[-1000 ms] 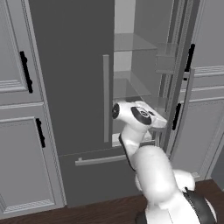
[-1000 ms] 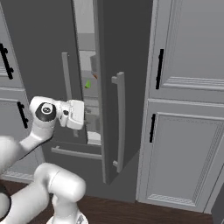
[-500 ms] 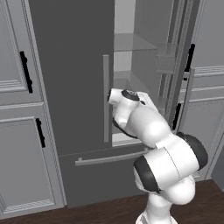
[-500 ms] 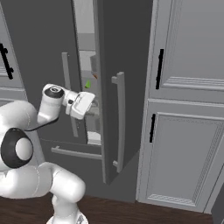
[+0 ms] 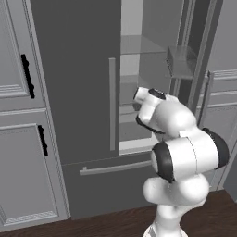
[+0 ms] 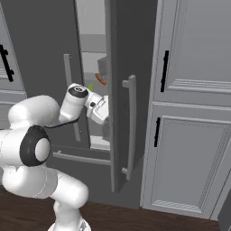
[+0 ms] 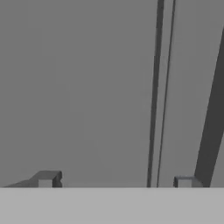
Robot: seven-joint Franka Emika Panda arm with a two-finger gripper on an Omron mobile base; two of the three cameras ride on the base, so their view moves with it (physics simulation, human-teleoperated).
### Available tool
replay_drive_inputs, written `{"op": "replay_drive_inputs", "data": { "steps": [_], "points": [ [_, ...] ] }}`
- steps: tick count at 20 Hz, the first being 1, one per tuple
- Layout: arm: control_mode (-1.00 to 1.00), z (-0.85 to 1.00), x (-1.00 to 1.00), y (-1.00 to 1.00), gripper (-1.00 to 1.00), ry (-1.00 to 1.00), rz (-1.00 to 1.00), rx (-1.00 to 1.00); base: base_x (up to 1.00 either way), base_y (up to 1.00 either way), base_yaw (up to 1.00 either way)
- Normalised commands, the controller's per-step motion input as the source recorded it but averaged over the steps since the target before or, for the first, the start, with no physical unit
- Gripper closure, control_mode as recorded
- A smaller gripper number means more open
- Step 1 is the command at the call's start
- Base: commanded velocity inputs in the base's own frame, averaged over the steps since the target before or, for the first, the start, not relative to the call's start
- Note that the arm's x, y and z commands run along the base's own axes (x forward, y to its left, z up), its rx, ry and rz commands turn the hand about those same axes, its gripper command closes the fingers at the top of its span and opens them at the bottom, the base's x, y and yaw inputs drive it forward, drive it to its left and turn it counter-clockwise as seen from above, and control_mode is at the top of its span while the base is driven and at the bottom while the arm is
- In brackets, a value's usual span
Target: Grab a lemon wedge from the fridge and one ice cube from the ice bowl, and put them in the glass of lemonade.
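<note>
1. Panelled grey cabinets [image 5: 18,139] stand left of the tall dark unit in the left base view, an upper door over a lower one.
2. Each of those doors carries a short black vertical handle [image 5: 28,76].
3. More panelled grey cabinets [image 6: 194,135] fill the right side of the right base view, also with black handles [image 6: 165,71].
4. Dark wood floor [image 6: 135,219] runs along the bottom.
5. A small orange elongated item [image 6: 101,80] lies on an inner shelf.

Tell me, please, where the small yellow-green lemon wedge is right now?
In the right base view, the small yellow-green lemon wedge sits inside the open dark grey fridge, left of a long orange thing.
</note>
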Motion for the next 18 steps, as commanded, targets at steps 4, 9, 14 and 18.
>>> {"op": "replay_drive_inputs", "data": {
  "steps": [4,9,14,18],
  "points": [
    [-1.0,0.0,-0.22,-1.0,-1.0,0.01,-0.13,0.05,0.0,0.0,0.0],
    [-1.0,0.0,-0.16,-1.0,-1.0,0.02,-0.14,0.04,0.0,0.0,0.0],
    [-1.0,0.0,-0.2,-0.42,-1.0,-0.01,-0.08,0.01,0.0,0.0,0.0],
    [-1.0,0.06,-0.29,0.4,-1.0,-0.05,0.01,0.0,0.0,0.0,0.0]
  ]
}}
